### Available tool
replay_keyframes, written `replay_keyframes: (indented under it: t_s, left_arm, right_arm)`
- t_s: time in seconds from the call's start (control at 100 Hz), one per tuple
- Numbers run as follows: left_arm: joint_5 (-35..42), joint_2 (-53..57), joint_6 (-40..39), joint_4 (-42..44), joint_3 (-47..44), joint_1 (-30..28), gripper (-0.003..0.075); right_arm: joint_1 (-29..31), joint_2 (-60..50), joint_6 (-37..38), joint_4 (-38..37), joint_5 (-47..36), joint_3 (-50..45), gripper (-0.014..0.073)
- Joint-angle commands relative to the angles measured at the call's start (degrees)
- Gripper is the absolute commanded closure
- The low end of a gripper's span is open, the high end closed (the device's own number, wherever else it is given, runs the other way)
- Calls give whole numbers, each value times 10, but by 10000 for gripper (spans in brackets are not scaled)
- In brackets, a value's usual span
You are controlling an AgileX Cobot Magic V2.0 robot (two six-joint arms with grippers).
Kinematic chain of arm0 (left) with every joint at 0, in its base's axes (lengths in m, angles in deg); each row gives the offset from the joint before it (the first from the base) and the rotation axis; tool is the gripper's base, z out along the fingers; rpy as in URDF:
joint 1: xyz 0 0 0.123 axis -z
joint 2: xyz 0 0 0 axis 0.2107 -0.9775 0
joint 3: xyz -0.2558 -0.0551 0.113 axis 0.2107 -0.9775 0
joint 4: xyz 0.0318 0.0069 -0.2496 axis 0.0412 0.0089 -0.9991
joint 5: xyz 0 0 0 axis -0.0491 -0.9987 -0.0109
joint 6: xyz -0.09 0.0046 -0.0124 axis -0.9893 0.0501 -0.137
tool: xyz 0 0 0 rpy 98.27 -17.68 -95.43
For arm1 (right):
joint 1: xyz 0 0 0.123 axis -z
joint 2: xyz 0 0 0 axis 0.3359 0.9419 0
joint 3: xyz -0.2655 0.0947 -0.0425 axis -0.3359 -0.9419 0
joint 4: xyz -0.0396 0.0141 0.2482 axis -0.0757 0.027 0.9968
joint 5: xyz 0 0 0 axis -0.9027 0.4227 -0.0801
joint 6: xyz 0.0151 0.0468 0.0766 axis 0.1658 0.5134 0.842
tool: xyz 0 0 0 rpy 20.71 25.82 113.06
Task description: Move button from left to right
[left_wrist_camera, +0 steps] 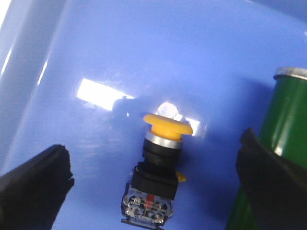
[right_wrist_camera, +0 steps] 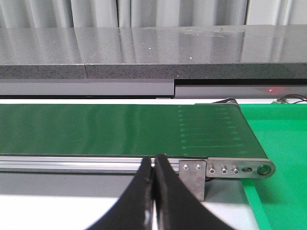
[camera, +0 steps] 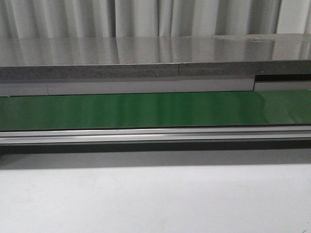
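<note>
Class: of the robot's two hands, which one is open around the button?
The left hand: its fingers are spread either side of the button. The right hand is shut, holding nothing.

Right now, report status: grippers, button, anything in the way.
Left gripper open, straddling the button, not touching. Right gripper shut, empty, facing the green belt. Button lying on its side on blue surface. Green cylinder beside one left finger.

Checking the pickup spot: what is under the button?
The button lies on a glossy blue surface. What lies directly beneath its black body is hidden.
</note>
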Motion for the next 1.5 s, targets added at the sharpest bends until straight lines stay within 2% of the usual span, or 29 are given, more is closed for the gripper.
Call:
replay_keyframes:
  t_s: [0.0,0.49,1.49]
  left_arm:
    - [21,17,-1,-7,28,-1,49]
    - [9,-12,8,-7,44,-23,49]
    - [-9,-65,45,-52,42,-19,50]
  right_arm:
    - [2,-11,-3,1,-47,9,662]
    - [2,-11,-3,1,-47,9,662]
    - [2,-11,-3,1,-47,9,662]
